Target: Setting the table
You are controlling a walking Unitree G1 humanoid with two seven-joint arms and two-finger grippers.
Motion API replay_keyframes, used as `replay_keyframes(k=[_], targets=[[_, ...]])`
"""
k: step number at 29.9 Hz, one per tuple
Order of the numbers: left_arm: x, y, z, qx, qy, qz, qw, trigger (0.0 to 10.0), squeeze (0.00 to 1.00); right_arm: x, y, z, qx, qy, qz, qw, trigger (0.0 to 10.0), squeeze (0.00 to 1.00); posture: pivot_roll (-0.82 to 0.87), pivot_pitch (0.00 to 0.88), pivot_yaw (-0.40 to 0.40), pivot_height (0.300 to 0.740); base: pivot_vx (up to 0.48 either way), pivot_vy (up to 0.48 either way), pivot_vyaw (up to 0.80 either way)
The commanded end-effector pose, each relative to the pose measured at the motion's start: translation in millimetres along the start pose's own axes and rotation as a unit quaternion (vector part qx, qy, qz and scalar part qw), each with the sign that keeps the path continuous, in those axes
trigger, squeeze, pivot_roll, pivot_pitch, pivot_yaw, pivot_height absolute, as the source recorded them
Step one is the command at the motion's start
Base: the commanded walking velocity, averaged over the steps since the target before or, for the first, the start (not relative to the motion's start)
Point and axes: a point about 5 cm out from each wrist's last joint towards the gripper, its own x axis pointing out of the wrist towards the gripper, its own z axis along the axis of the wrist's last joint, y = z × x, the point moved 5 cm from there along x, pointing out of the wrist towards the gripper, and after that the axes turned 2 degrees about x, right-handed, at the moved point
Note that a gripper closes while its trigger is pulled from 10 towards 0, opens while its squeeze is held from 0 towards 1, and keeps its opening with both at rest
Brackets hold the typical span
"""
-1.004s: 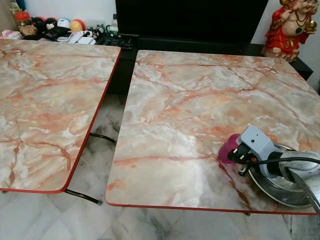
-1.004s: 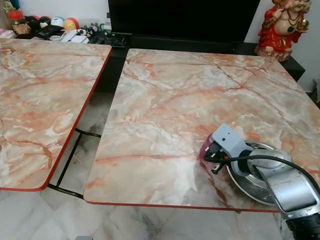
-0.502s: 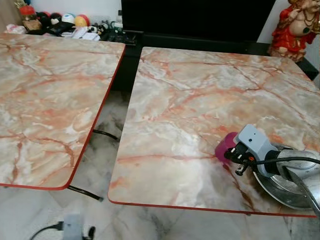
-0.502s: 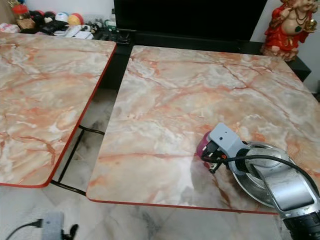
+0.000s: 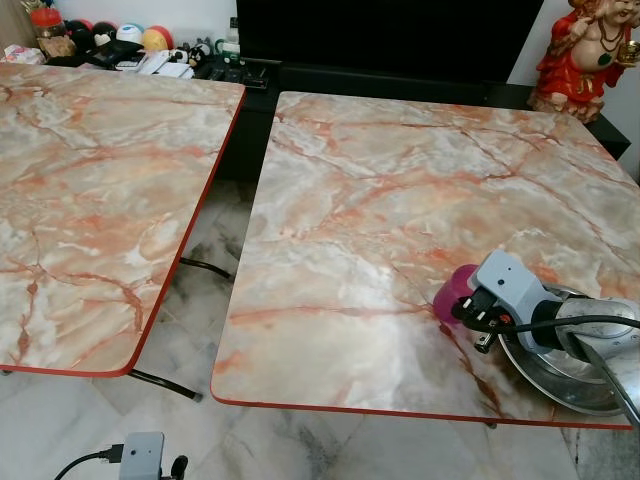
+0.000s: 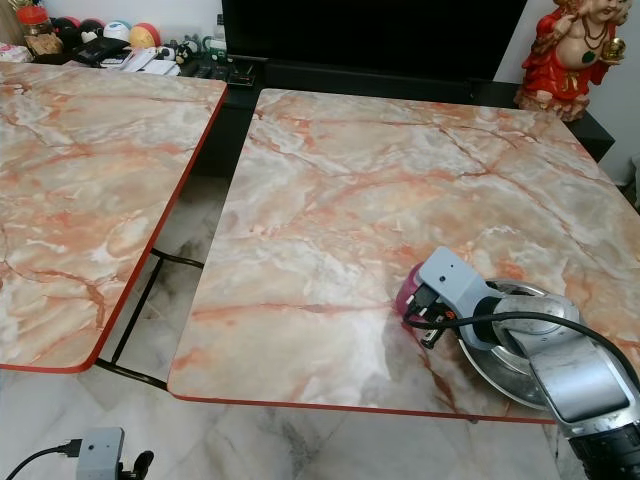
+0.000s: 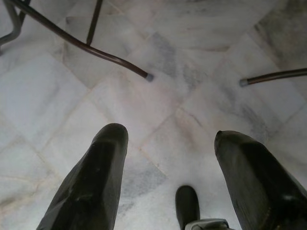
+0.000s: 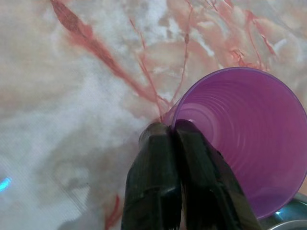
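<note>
Right gripper [image 8: 168, 132] jaws pinch the purple cup [image 8: 244, 139] rim — wall between them.

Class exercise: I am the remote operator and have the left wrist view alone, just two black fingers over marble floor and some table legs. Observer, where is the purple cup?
Observer: The purple cup is at the near right part of the right-hand marble table, with the right end effector shut on its rim.
Operator: Is anything next to it?
Observer: A silver metal plate lies on the table just to the cup's right, partly under the right arm.
Operator: And my left end effector?
Observer: The left end effector is open, hanging over the floor.
</note>
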Motion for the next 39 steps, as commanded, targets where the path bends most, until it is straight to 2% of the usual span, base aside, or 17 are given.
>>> replay_keyframes(k=[1,13,14,15,16,18,19,20,21,39], targets=[[-2.9,3.0,-8.6,-0.005,0.014,0.003,1.0,10.0,0.0,-2.5,-1.8,-4.0,-0.012,0.013,-0.002,1.0,10.0,0.0,-0.13,0.153,-0.061,0.74,0.0,0.0,0.0],[-3.7,1.0,-11.7,-0.011,0.02,-0.004,1.0,10.0,0.0,-6.3,-10.0,-6.7,-0.018,0.022,-0.018,0.999,10.0,0.0,-0.14,0.152,-0.061,0.74,0.0,0.0,0.0],[-4.0,1.4,-12.4,-0.011,0.021,-0.004,1.0,10.0,0.0,-6.6,-10.7,-6.3,-0.019,0.022,-0.019,0.999,10.0,0.19,-0.14,0.152,-0.062,0.74,0.0,0.0,0.0],[-4.1,1.5,-12.7,-0.011,0.021,-0.004,1.0,10.0,0.0,-6.7,-11.1,-6.1,-0.019,0.022,-0.019,0.999,10.0,0.19,-0.14,0.152,-0.062,0.74,0.0,0.0,0.0],[-4.2,1.8,-13.0,-0.011,0.022,-0.004,1.0,10.0,0.0,-6.8,-11.7,-5.3,-0.019,0.021,-0.02,0.999,10.0,0.52,-0.14,0.152,-0.062,0.74,0.0,0.0,0.0],[-4.2,2.3,-13.4,-0.011,0.023,-0.003,1.0,10.0,0.0,-6.8,-13.5,-3.1,-0.017,0.017,-0.024,0.999,10.0,0.49,-0.14,0.152,-0.061,0.74,0.0,0.0,0.0],[-4.1,2.2,-13.7,-0.012,0.024,-0.003,1.0,10.0,0.0,-6.6,-13.8,-2.7,-0.018,0.016,-0.025,0.999,10.0,0.38,-0.14,0.152,-0.061,0.74,0.0,0.0,0.0],[-4.1,2.2,-13.7,-0.012,0.025,-0.004,1.0,10.0,0.0,-6.5,-13.8,-2.6,-0.018,0.016,-0.025,0.999,10.0,0.38,-0.14,0.152,-0.061,0.74,0.0,0.0,0.0],[-4.0,2.0,-13.9,-0.011,0.025,-0.004,1.0,10.0,0.0,-6.4,-13.6,-2.6,-0.02,0.016,-0.025,0.999,10.0,0.0,-0.14,0.152,-0.061,0.74,0.0,0.0,0.0],[-5.6,-2.1,-22.0,-0.013,0.042,-0.006,0.999,10.0,0.0,-8.8,-18.6,-1.1,-0.036,0.017,-0.034,0.999,10.0,0.0,-0.14,0.149,-0.061,0.74,0.0,0.0,0.0]])
